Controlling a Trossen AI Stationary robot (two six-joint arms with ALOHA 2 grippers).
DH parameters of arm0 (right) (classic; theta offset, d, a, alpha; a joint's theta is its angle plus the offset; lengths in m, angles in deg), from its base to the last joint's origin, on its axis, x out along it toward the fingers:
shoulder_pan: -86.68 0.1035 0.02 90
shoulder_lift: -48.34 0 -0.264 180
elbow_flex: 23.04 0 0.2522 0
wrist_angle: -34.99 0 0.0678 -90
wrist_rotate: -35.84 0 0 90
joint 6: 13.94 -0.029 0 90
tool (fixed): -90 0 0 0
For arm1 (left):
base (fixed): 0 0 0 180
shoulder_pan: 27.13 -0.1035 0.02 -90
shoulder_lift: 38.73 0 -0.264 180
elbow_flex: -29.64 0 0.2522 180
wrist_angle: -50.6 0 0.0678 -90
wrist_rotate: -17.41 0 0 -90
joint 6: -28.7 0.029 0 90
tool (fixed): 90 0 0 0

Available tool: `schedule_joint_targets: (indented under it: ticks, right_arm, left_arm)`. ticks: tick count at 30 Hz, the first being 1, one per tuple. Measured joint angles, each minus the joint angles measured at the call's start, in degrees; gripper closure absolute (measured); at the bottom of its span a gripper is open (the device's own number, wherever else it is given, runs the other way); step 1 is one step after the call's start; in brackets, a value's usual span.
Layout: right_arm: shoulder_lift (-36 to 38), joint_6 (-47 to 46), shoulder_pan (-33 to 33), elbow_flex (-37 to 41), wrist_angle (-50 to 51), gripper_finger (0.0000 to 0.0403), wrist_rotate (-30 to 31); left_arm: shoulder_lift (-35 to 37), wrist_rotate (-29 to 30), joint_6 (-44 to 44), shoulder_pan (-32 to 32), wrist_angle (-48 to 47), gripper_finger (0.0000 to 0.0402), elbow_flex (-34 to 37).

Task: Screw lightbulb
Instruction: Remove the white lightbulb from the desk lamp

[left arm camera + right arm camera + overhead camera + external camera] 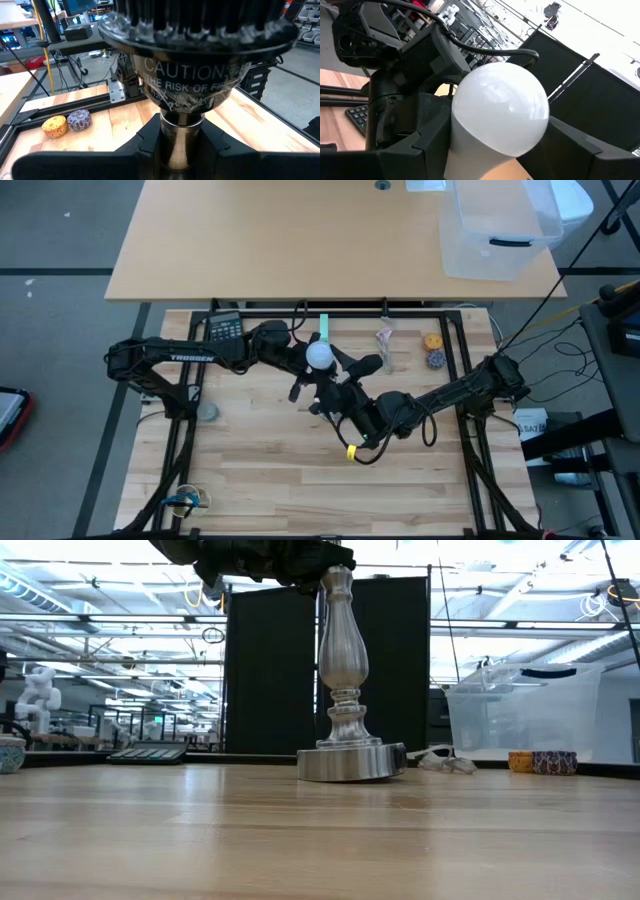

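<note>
Tabletop centre: right fingers [395, 150] grip lightbulb [497, 115], left fingers [135, 150] clamp stand [343, 670].

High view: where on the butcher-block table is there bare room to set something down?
The near half of the table is bare between the small grey object at its left edge and the right arm. The far strip is crowded: calculator, lightbulb with both arms, two small round items.

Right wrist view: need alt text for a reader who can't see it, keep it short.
A white frosted lightbulb fills the middle of the frame, gripped at its lower sides between the right gripper's two dark fingers. Just behind it, the left arm's black wrist and cables crowd in, with a keypad lying on the wooden table farther off.
</note>
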Motion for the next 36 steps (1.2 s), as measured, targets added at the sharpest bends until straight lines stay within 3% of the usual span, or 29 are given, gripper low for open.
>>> schedule_joint_targets:
  ticks: [22, 36]
  right_arm:
    - [0.28, -0.23, 0.02, 0.0, -0.2, 0.0152, 1.16]
    - [0.79, 1.34, 0.07, 0.09, -0.49, 0.0159, 3.5]
  left_arm:
    - [0.61, 1.58, 1.5, -2.16, -3.93, 0.0328, -0.33]
    - [5.33, 5.88, 4.99, -3.08, -14.32, 0.0328, -0.28]
